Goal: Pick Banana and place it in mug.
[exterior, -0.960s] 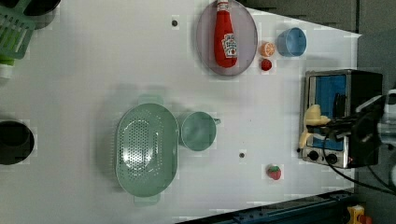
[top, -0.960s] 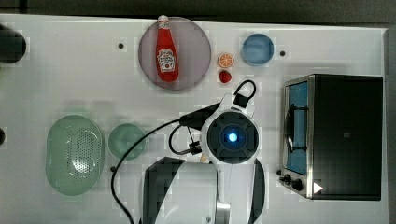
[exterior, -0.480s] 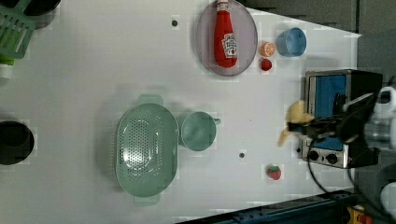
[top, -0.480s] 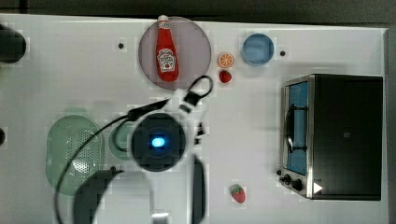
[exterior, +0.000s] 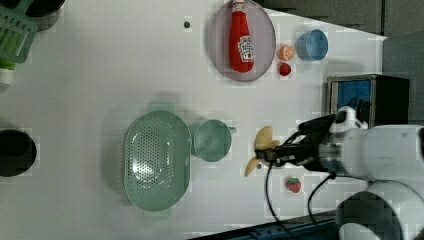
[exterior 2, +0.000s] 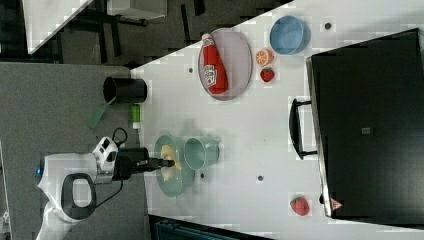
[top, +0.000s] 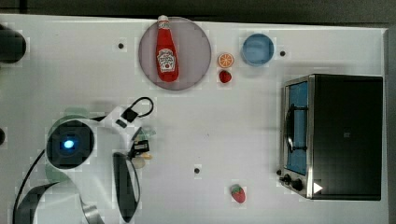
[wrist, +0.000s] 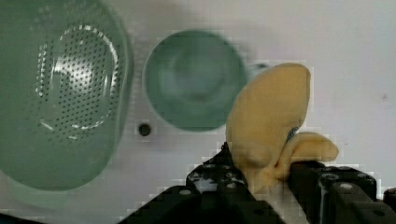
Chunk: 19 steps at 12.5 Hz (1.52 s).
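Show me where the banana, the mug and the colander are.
banana [wrist: 268, 123], wrist view, on its yellow body above the hand.
mug [exterior: 212, 141], left view, on its inner bottom.
colander [exterior: 156, 160], left view, on its perforated floor.

My arm [top: 70, 144] sits well apart from the black toaster oven [top: 343, 135]; my gripper [top: 140, 150] pinches the pale banana [top: 142, 158], pointing down at the table.

In the left view, the mug [exterior: 212, 140] stands just beside the colander [exterior: 157, 161], on the left view's right of it. The banana [exterior: 260, 145], gripped in the claw [exterior: 267, 154], hangs above the table [exterior: 115, 70], to the left view's right of the mug. The ketchup bottle [exterior: 241, 37] lies on the plate [exterior: 265, 47]. A strawberry [exterior: 293, 184] lies near the claw.
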Tool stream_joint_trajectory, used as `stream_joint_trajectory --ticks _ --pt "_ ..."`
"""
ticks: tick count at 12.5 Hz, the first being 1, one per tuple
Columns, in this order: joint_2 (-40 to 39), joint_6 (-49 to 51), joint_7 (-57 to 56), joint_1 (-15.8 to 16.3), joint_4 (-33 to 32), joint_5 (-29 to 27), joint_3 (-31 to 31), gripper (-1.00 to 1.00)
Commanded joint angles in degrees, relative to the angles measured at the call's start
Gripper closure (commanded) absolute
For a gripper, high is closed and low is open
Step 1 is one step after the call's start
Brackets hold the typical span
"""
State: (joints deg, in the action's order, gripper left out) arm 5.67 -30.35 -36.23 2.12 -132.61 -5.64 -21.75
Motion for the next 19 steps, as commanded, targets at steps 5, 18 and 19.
stream_joint_trajectory --ticks 5,18,19 --pt "-11.34 -14.17 12.90 -0.60 0.16 -0.05 -3.18 0.36" --pt "-8.04 -19.98 14.60 -1.42 1.21 4.37 1.27 -1.00" --pt "-5.11 -18.16 14.60 -1.51 1.86 4.37 2.69 -1.00"
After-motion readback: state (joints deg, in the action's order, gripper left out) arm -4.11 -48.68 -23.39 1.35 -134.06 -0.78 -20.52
